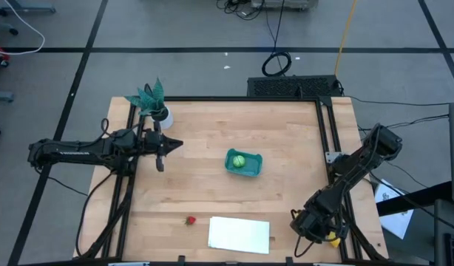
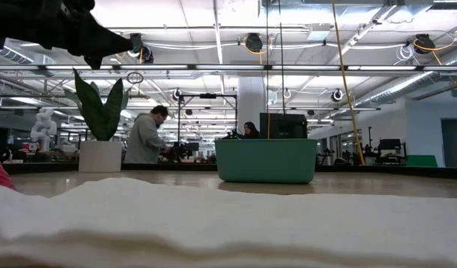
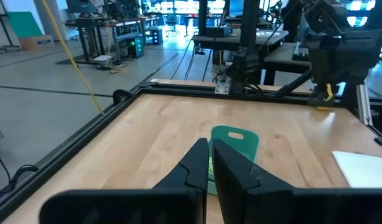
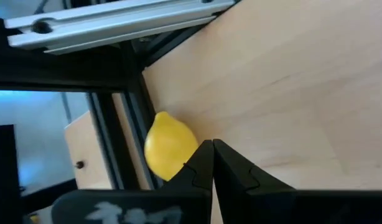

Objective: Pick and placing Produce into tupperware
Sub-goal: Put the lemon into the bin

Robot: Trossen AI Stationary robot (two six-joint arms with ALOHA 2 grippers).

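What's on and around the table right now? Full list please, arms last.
tupperware: one, teal, table centre
green fruit: one, light green, inside the tupperware
strawberry: one, red, near edge, beside the sheet
lemon: one, yellow, by the frame at the right gripper
sheet: one, white, near edge
plant: one, teal, white pot, far-left corner
people: two, beyond the table
left gripper: shut, below the plant
right gripper: shut, near-right corner

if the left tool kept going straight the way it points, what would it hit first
Most likely nothing on the table: the shut left tool points nearly level and would pass above the teal tub; depth is hard to judge.
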